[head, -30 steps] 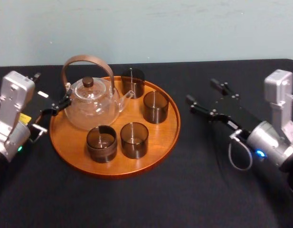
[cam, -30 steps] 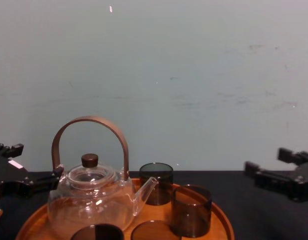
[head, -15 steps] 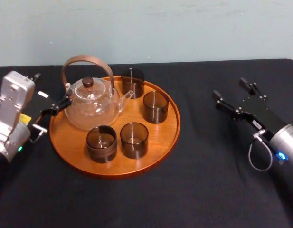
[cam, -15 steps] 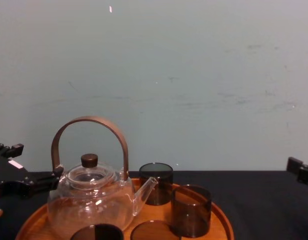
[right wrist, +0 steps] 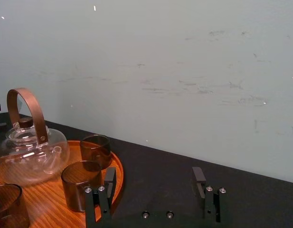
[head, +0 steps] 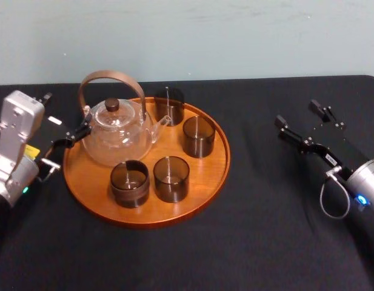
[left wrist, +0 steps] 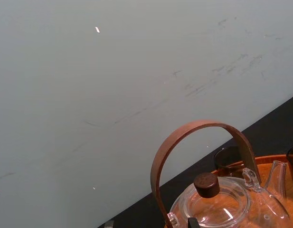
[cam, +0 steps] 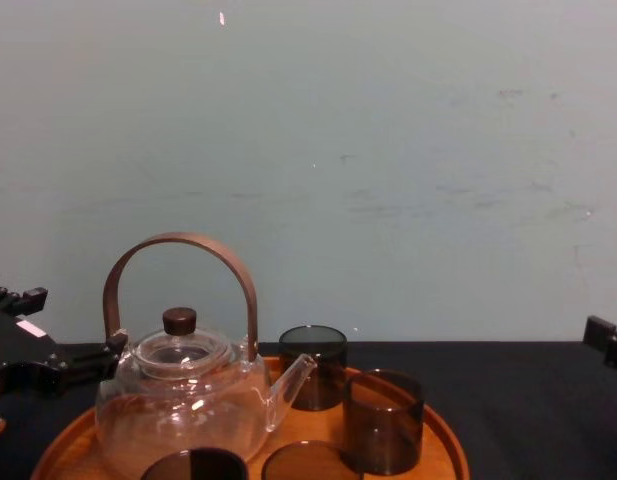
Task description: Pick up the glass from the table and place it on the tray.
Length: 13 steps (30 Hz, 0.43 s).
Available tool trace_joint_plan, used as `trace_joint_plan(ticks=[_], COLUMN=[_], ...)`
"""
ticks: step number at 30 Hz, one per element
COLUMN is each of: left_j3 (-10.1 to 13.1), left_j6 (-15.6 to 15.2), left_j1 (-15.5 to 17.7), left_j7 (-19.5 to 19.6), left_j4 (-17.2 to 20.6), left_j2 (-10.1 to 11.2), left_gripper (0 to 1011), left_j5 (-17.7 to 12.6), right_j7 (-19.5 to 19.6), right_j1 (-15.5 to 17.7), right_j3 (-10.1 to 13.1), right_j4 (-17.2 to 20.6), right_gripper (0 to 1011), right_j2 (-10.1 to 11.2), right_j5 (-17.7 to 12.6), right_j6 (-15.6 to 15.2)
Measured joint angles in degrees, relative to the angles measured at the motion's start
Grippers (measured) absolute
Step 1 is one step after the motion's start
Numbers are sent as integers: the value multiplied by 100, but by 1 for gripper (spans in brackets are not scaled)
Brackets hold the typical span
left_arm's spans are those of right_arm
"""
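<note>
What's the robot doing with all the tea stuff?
Nothing is being held right now. All four dark glasses sit on the round tray beside the glass teapot. The right gripper hangs open and empty over the table, off to the tray's right. The left gripper is parked open by the tray's left edge, near the teapot.

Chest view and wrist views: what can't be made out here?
- Chest view: the bottom edge cuts the two front glasses to their rims, and hides the front of the tray.
- Chest view: the right edge cuts the right gripper, open right of the tray, to one tip.
- Left wrist view: the picture's edge cuts off the lower body of the teapot.
- Right wrist view: the nearest glass is cut at the corner.
</note>
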<state>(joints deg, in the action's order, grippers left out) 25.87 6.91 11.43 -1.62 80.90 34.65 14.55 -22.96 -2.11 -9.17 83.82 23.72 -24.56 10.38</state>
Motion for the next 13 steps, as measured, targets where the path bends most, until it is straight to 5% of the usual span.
trace_joint_plan(ticks=[13], left_j3=[0], left_j6=[0], left_j1=[0], left_j7=[0], left_j4=[0], left_j2=[0], left_gripper=[1009], left_j5=[0], right_j7=[-6], right_j1=[-7], right_j3=[-12], right_j4=[-4], right_gripper=[1002], right_j2=[0], right_j5=[7], right_j6=[-7])
